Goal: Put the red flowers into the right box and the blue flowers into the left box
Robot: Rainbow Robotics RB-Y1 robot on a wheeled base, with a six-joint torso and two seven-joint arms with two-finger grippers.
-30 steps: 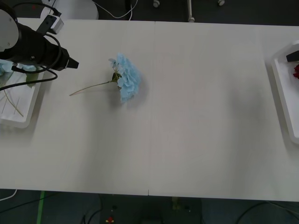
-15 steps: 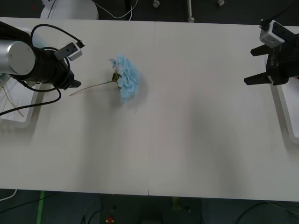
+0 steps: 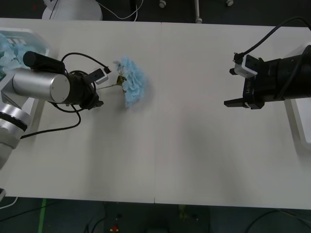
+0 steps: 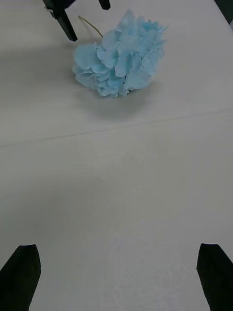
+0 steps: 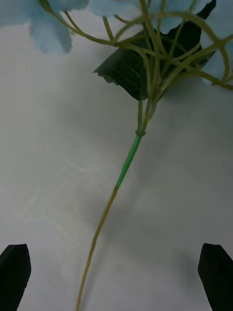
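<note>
The left box point(image 3: 34, 34) sits at the far left corner of the desk point(image 3: 194, 155) and holds pale blue flowers point(image 3: 9, 53) — their count cannot be read. The right box point(image 3: 296, 121) lies at the desk's right edge, partly covered by the right arm; its contents are hidden.

One blue flower point(image 3: 133, 80) lies loose on the desk, head down flat, thin stem point(image 5: 127, 163) running toward the left end effector point(image 3: 99, 90). That end effector is spread wide, one finger on each side of the stem, not touching it.

The right end effector point(image 3: 237, 87) hangs over the desk well apart from the flower — fingers wide, holding nothing.
</note>
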